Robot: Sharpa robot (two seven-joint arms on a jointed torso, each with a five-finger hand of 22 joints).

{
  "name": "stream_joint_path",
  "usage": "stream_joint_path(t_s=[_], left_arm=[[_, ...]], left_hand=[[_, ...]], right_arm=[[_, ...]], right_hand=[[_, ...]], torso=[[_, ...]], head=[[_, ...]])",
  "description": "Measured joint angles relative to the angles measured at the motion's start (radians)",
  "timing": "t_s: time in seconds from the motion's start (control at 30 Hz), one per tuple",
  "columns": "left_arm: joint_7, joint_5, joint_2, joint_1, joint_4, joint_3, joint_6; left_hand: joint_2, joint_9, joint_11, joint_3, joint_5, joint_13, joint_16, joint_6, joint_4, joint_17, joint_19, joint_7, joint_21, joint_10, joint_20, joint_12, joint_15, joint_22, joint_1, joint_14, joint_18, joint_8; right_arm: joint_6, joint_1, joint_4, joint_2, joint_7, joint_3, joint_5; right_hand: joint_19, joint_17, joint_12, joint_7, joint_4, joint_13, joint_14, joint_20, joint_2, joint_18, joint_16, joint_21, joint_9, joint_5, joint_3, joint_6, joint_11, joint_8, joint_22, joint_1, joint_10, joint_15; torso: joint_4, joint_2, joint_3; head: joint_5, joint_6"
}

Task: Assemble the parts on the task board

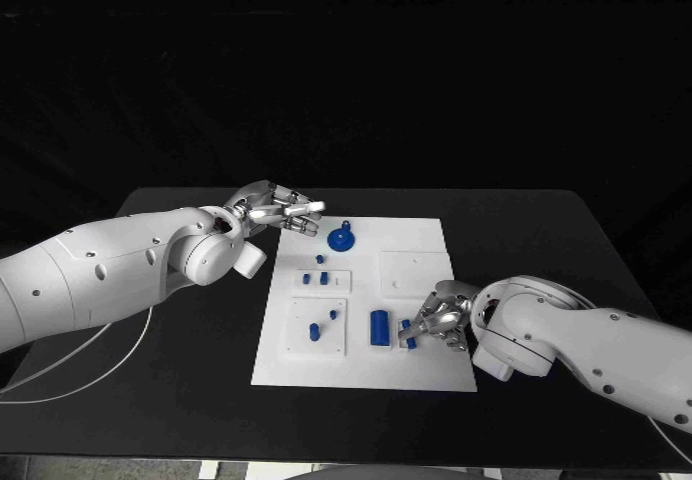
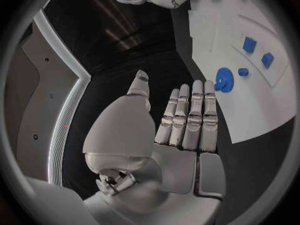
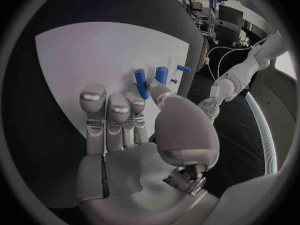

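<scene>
At centre of the black surface [image 1: 173,400], a white board [image 1: 418,240] carrying blue parts: round one [image 1: 342,238] at 12 o'clock, cylinder [image 1: 381,327] at 5. Right hand [image 1: 440,322] beside the cylinder, whether holding unclear. Left hand [image 1: 277,210] at 11, fingers straight, apart, holding nothing.

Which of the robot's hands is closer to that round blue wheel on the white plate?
The left hand. It hovers at the plate's far corner, just beside the round blue wheel. The right hand is down by the near blue pieces.
</scene>
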Motion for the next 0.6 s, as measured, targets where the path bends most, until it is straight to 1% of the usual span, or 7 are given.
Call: stream_joint_path(t_s=[0.07,0.13,0.23,0.3,0.37,0.47,0.6], left_arm=[[-0.001,0.0,0.0,0.0,0.0,0.0,0.0],[-0.001,-0.001,0.0,0.0,0.0,0.0,0.001],[-0.002,-0.002,0.0,0.0,0.0,0.0,0.001],[-0.003,-0.002,0.0,0.0,0.0,0.0,0.002],[-0.003,-0.002,0.0,0.0,0.0,0.0,0.002],[-0.004,-0.003,0.0,0.0,0.0,0.0,0.003],[-0.005,-0.004,0.001,0.0,0.0,0.0,0.003]], left_hand=[[0.0,0.0,0.0,0.0,0.0,0.0,0.0,0.0,0.0,0.0,0.0,0.0,0.0,0.0,0.0,0.0,0.0,0.0,0.0,0.0,0.0,0.0],[0.0,0.0,0.0,0.0,0.0,0.0,0.0,0.0,0.0,0.0,0.0,0.0,0.0,0.0,0.0,0.0,0.0,0.0,0.0,0.0,0.0,0.0],[0.0,0.0,0.0,0.0,0.0,0.0,0.0,0.0,0.0,0.0,0.0,0.0,0.0,0.0,0.0,0.0,0.0,0.0,0.0,0.0,0.0,0.0],[0.0,0.0,0.0,0.0,0.0,0.0,0.0,0.0,0.0,0.0,0.0,0.0,0.0,0.0,0.0,0.0,0.0,0.0,0.0,0.0,0.0,0.0],[0.0,0.0,0.0,0.002,-0.005,0.0,0.0,0.0,0.006,0.0,0.0,0.0,0.0,0.0,0.0,0.0,0.0,0.0,0.0,0.0,0.0,0.0],[0.0,0.0,0.0,0.001,-0.005,0.0,0.0,0.0,0.007,0.0,0.0,0.0,0.0,0.0,0.0,0.0,0.0,0.0,0.0,0.0,0.0,0.0],[0.0,0.0,0.0,0.001,-0.005,0.0,0.0,0.0,0.007,0.0,0.0,0.0,0.0,0.0,0.0,0.0,0.0,0.0,0.0,0.0,0.0,0.0]], right_arm=[[0.001,0.0,0.0,0.001,0.0,0.0,-0.001],[0.002,0.0,0.0,0.002,-0.001,0.0,-0.003],[0.002,0.001,-0.002,0.004,-0.003,0.0,-0.005],[0.003,0.001,-0.004,0.006,-0.004,0.0,-0.007],[0.003,0.002,-0.005,0.008,-0.005,0.0,-0.009],[0.003,0.003,-0.007,0.011,-0.008,0.0,-0.011],[0.004,0.004,-0.01,0.013,-0.01,-0.001,-0.014]], right_hand=[[0.0,0.0,0.0,0.0,0.004,-0.001,0.0,0.0,0.0,0.0,0.0,0.0,0.0,0.0,-0.004,0.0,0.0,0.0,0.0,0.0,0.0,0.0],[0.0,0.0,0.0,0.0,0.017,-0.002,0.0,0.0,-0.001,0.0,0.0,0.0,0.0,0.0,-0.008,0.0,0.0,0.0,0.0,-0.001,0.0,0.0],[0.0,0.0,0.0,-0.001,0.037,-0.003,0.0,0.0,-0.013,0.0,0.0,0.0,0.001,-0.001,-0.009,0.001,0.0,0.0,0.0,-0.013,0.0,0.0],[0.0,0.0,0.0,-0.001,0.05,-0.003,0.0,0.0,-0.02,0.0,0.0,0.0,0.001,-0.011,-0.009,0.001,0.0,0.001,0.0,-0.02,0.0,0.0],[0.0,0.0,0.0,-0.001,0.071,-0.004,0.0,0.0,-0.03,0.0,0.0,0.0,0.001,-0.023,-0.011,0.001,0.0,0.002,0.0,-0.032,0.0,0.0],[0.0,0.0,0.0,-0.002,0.104,-0.005,0.0,0.0,-0.041,0.0,0.0,0.0,0.001,-0.037,-0.012,0.001,0.0,0.003,0.0,-0.055,0.0,0.0],[0.0,0.0,0.0,-0.002,0.125,-0.005,0.0,0.0,-0.051,0.0,0.0,0.0,0.001,-0.042,-0.019,0.001,0.0,0.003,0.0,-0.073,0.0,0.0]], torso=[[0.0,0.0,-0.0001],[0.0,0.0,-0.0001],[0.0001,0.0,-0.0002],[0.0002,0.0,-0.0004],[0.0002,0.0,-0.0005],[0.0002,0.0,-0.0005],[0.0002,0.0,-0.0009]], head=[[0.001,-0.001],[0.001,-0.001],[0.002,-0.001],[0.003,-0.002],[0.003,-0.002],[0.004,-0.002],[0.006,-0.002]])
